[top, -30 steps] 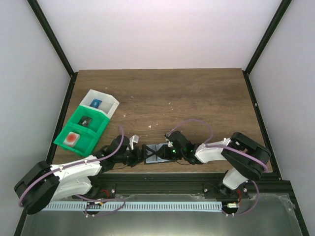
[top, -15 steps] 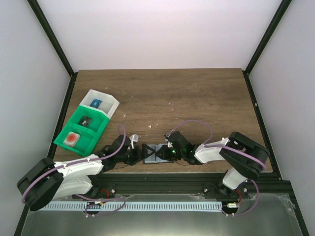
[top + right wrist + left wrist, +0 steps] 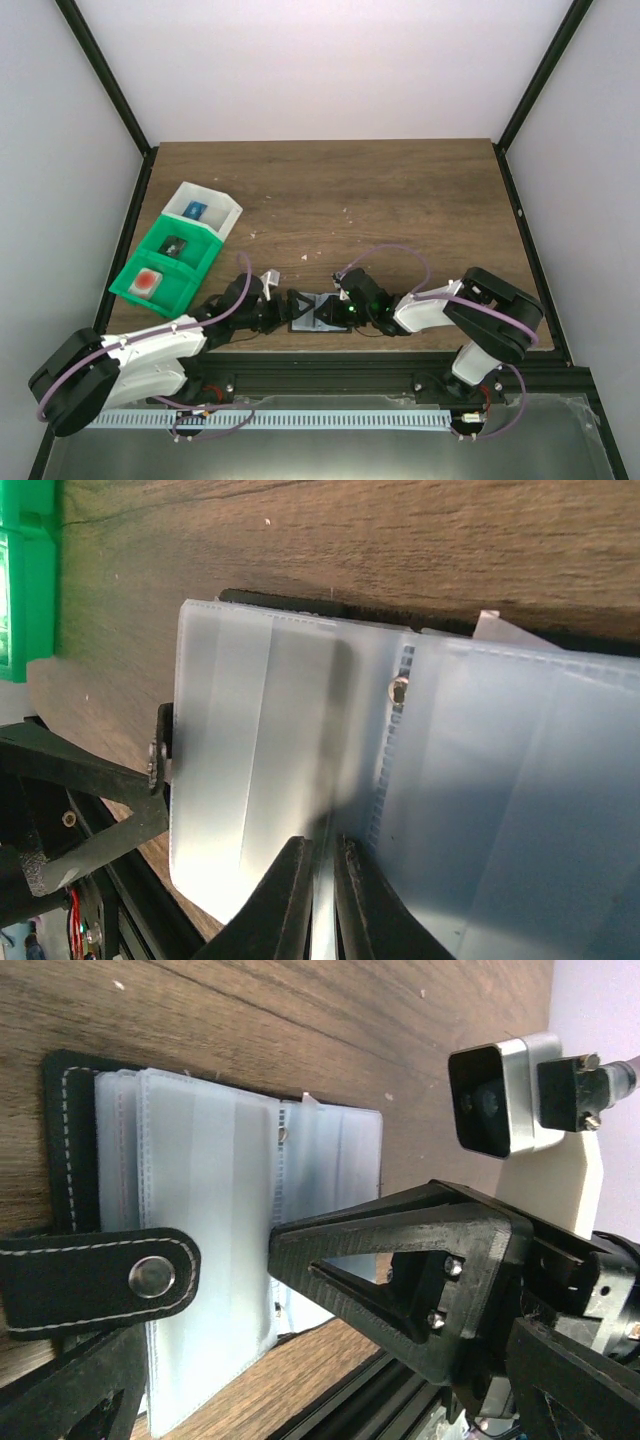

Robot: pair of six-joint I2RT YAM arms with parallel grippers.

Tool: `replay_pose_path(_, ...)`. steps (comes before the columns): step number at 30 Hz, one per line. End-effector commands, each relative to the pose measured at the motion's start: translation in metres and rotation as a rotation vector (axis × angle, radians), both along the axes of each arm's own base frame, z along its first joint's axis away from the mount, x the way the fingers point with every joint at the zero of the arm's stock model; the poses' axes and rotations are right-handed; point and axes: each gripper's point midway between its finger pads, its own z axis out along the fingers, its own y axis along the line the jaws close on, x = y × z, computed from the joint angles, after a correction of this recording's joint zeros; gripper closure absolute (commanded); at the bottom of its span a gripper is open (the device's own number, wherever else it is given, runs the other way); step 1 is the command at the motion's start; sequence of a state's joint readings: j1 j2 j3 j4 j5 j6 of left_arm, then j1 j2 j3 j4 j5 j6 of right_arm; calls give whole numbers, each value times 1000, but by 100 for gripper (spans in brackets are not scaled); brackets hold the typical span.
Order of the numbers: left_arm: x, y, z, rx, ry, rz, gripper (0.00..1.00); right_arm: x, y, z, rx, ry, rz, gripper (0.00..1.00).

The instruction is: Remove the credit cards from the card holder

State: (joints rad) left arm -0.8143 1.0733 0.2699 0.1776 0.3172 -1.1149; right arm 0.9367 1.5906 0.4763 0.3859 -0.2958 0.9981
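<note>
Your right gripper (image 3: 322, 845) had its fingers pressed almost together, and they looked to be pinching the card holder (image 3: 318, 310) by the edge of one frosted sleeve leaf (image 3: 260, 740) close to its spine. Your left gripper (image 3: 200, 1300) stood spread wide at the holder's opposite end, straddling the black snap strap (image 3: 100, 1280) without closing on anything. The holder lay open and flat on the wooden table (image 3: 400, 200) between the two grippers, with the green and white bins (image 3: 175, 245) well apart from it on the left gripper's side. I could not make out the credit cards through the cloudy plastic. I judged the holder light and likely to skate on the wood, and its leaves thin, floppy and slippery, so a pull on one leaf would probably drag the whole thing. The stitched black rim (image 3: 65, 1130) or the strap seemed the firmest place to pin it. A card, stiff and thin, would want gripping by whatever edge showed at a pocket mouth.
</note>
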Motion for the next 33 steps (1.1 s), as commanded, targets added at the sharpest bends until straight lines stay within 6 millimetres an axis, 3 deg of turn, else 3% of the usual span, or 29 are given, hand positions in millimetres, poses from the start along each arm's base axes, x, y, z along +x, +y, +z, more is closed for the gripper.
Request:
replay_pose_path(1,5,3,2,45,-8,18,0,-7,-3,-12,-29,26,2,91)
replay_pose_path(5,6,11,-3,89,-9,46,0,-8,-3,-12,-28,26,4,91)
replay_pose_path(14,1,-3,4,-17,-16,-9,0,-8,-3,-11,-24,26,2,91)
replay_pose_path(33,3,-1,-13,54,-4,-13,0,-8,-2,-10,-26,27,4,91)
